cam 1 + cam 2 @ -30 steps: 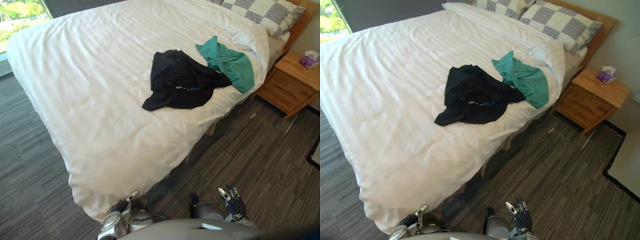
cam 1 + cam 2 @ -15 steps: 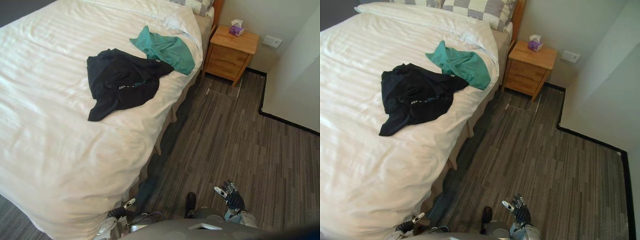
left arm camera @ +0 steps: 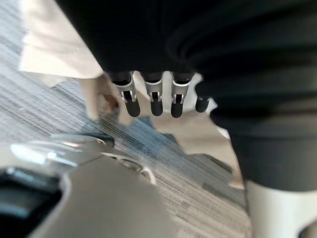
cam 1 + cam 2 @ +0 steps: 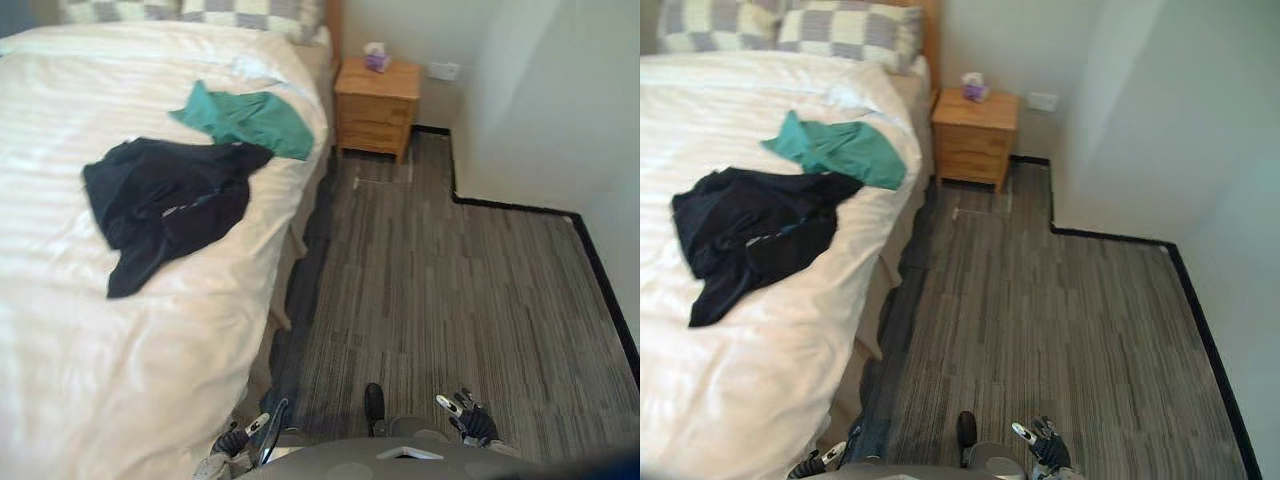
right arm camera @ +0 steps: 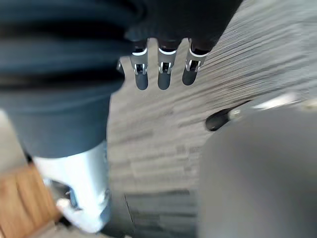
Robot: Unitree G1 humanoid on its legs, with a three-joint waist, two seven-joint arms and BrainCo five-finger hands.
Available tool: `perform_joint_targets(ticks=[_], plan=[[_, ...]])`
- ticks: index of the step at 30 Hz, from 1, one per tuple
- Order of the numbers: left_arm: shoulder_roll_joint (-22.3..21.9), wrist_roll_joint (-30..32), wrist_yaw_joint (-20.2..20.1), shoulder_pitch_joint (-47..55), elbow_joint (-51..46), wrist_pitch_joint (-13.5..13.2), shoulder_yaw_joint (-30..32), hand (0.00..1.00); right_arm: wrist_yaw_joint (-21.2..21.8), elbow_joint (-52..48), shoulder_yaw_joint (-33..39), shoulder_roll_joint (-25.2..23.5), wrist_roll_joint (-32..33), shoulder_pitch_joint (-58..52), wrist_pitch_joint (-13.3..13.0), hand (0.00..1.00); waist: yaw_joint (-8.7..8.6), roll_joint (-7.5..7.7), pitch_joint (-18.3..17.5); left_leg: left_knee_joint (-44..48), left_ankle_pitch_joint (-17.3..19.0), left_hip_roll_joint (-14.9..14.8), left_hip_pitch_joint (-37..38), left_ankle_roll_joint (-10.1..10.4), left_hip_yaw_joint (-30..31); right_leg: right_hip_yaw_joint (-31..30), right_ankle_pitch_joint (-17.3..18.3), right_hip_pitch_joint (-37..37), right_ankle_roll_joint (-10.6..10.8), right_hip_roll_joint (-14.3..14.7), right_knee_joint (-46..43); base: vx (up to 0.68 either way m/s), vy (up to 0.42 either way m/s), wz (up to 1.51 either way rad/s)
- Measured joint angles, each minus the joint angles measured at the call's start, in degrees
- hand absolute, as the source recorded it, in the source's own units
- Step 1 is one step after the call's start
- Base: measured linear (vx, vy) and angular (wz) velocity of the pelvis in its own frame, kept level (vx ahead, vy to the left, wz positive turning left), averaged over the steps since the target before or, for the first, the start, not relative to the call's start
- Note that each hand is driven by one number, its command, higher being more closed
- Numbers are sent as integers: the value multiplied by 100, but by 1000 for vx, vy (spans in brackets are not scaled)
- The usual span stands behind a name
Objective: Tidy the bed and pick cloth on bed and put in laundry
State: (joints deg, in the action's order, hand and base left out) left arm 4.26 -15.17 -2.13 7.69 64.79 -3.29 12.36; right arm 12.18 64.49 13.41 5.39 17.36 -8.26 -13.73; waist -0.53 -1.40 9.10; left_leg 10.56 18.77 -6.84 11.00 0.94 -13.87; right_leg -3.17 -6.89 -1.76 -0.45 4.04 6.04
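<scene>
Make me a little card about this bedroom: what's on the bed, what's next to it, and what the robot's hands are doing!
Bed: white duvet, checked pillows at the head
Clothes on bed: crumpled black garment touching a teal garment
Beside bed: wooden nightstand, purple tissue box on top
Floor: grey striped carpet
Left hand: low, open, empty
Right hand: low, open, empty

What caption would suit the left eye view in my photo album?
Black garment and teal garment lie on the white bed beside a wooden nightstand; left hand and right hand hang open.
</scene>
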Motion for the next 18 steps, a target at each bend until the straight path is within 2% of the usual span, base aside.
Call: perform_joint_targets(ticks=[3, 4, 7, 9, 11, 12, 18], plan=[[74, 0, -11, -42, 5, 25, 4, 0, -30, -32, 216, -95, 35, -160, 204, 0, -31, 35, 19, -253, -66, 155, 397, 92, -225, -19, -371, 119, -22, -77, 1, -14, 149, -54], [72, 5, -11, -78, 5, 33, -15, 0, -54, -31, 225, -91, 29, -233, 335, 0, -55, 70, -4, -386, -125, 173, 495, 127, -301, -21, -375, 126, -18, -77, 1, 61, 104, -22], [80, 6, -23, -238, 2, 24, -211, 0, -113, -40, 350, -86, -75, -296, 676, 0, -105, 44, -8, -449, -157, 191, 518, 157, -263, 4, -371, 116, 6, -116, 3, 65, 79, -1], [47, 5, -45, -267, 2, 32, -224, 0, -129, -46, 431, -86, -82, -302, 761, 0, -185, 18, -3, -448, -151, 192, 526, 173, -208, 35, -365, 125, 14, -123, 3, 83, 84, 7], [35, 9, -52, -307, 2, 37, -230, 0, -146, -42, 437, -83, -79, -291, 777, 0, -190, -6, 11, -446, -144, 195, 538, 196, -143, 49, -362, 129, 26, -130, 3, 69, 66, 5], [-112, -5, -53, -425, -39, 145, -333, 0, -278, -52, 414, -72, -82, -272, 896, 0, -199, -82, 96, -355, -226, 102, 592, 287, 63, 247, -234, 131, -44, -39, 4, 5, 36, 2], [-95, -12, -49, -429, -43, 135, -356, 0, -280, -52, 410, -74, -82, -259, 896, 0, -207, -45, 109, -627, -205, 110, 596, 255, 104, 375, -257, 61, -14, -86, 3, -42, 24, 11]])
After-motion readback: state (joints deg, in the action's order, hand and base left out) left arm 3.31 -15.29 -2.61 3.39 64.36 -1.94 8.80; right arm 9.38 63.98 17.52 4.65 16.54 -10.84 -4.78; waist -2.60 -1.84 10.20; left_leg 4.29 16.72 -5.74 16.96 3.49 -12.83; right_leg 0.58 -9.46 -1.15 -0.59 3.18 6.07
